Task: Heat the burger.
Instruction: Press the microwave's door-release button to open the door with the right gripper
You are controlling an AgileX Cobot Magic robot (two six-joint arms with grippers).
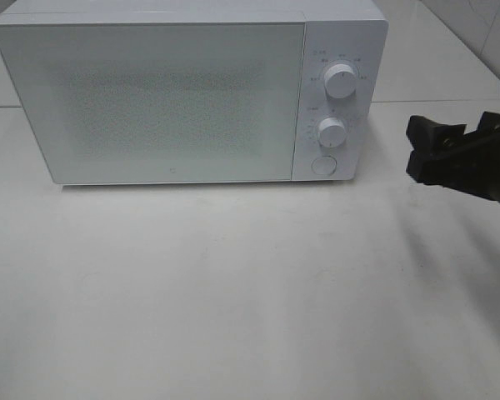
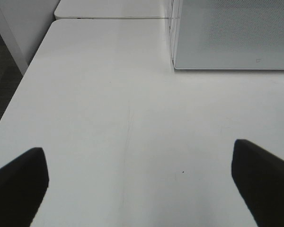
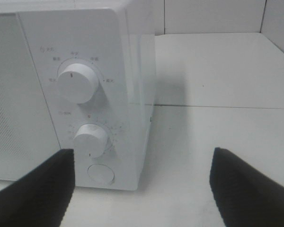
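Hovering right of the boxy white microwave (image 1: 150, 100), its door (image 1: 150, 150) shut, the right fingers (image 3: 33, 189) stand apart, empty; the left fingers (image 2: 19, 184) likewise. The burger is unseen, perhaps inside; the dials (image 1: 342, 81) seem not yet set.

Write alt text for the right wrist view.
Close-up of the control panel of a white microwave: upper knob, lower knob, round button beneath. The right gripper, open and empty, faces it over a white table.
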